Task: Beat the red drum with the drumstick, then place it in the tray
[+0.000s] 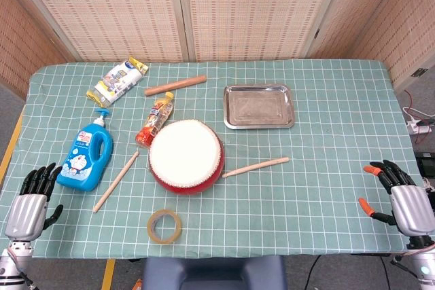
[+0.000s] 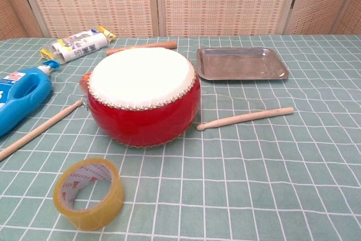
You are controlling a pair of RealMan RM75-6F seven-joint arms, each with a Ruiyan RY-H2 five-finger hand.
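The red drum (image 1: 185, 156) (image 2: 143, 97) with a white skin stands at the table's middle. One wooden drumstick (image 1: 255, 167) (image 2: 245, 118) lies just right of it, tip toward the drum. A second drumstick (image 1: 116, 180) (image 2: 38, 130) lies to its left. The steel tray (image 1: 259, 106) (image 2: 241, 63) sits empty behind and right of the drum. My left hand (image 1: 30, 202) hovers open at the near left corner, fingers apart. My right hand (image 1: 402, 198) hovers open at the near right edge. Both are far from the sticks and show only in the head view.
A blue bottle (image 1: 86, 155) (image 2: 20, 96) lies left of the drum. A tape roll (image 1: 165, 226) (image 2: 89, 193) sits near the front edge. A small orange bottle (image 1: 155, 119), a wooden rolling pin (image 1: 175, 85) (image 2: 142, 47) and a white packet (image 1: 117, 80) (image 2: 77, 45) lie behind.
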